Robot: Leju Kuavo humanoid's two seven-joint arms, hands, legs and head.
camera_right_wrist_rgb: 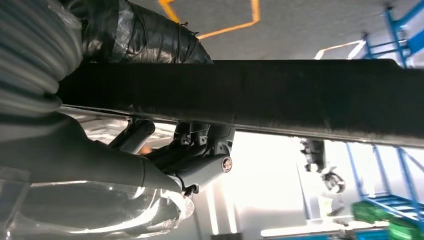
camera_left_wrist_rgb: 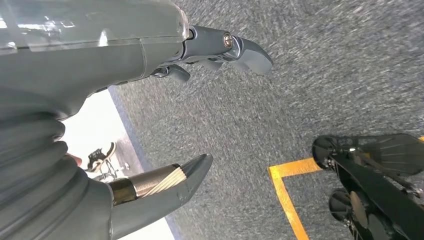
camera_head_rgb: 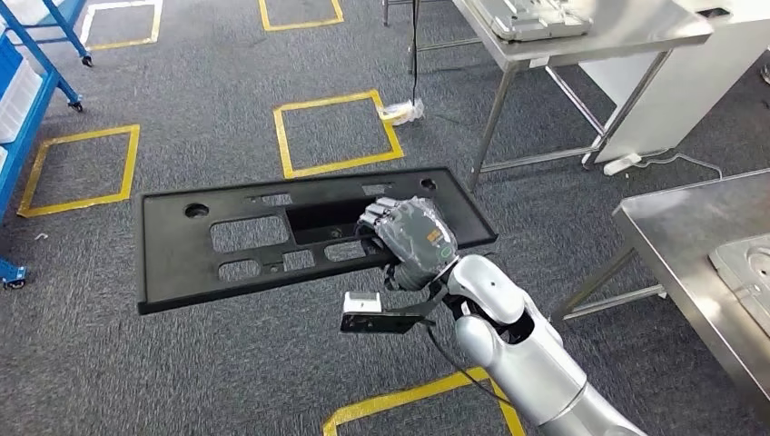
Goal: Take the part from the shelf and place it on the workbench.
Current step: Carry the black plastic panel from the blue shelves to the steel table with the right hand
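Observation:
A long flat black plastic part [camera_head_rgb: 227,241] with several cut-outs hangs level above the grey carpet in the head view. My right hand [camera_head_rgb: 410,238] grips its near edge toward the right end, fingers curled over the top into a cut-out. From the right wrist the part [camera_right_wrist_rgb: 300,95] is a dark band across the picture, with the fingers [camera_right_wrist_rgb: 200,160] on one side and the wrapped thumb on the other. My left hand [camera_left_wrist_rgb: 165,115] hangs over the carpet, thumb and fingers apart, holding nothing. A steel workbench [camera_head_rgb: 699,236] stands at the right.
A second steel table [camera_head_rgb: 626,32] with a grey tray stands at the back right, a cable and white plug lying by its legs. Blue shelf frames [camera_head_rgb: 32,100] line the left edge. Yellow tape squares [camera_head_rgb: 336,132] mark the carpet.

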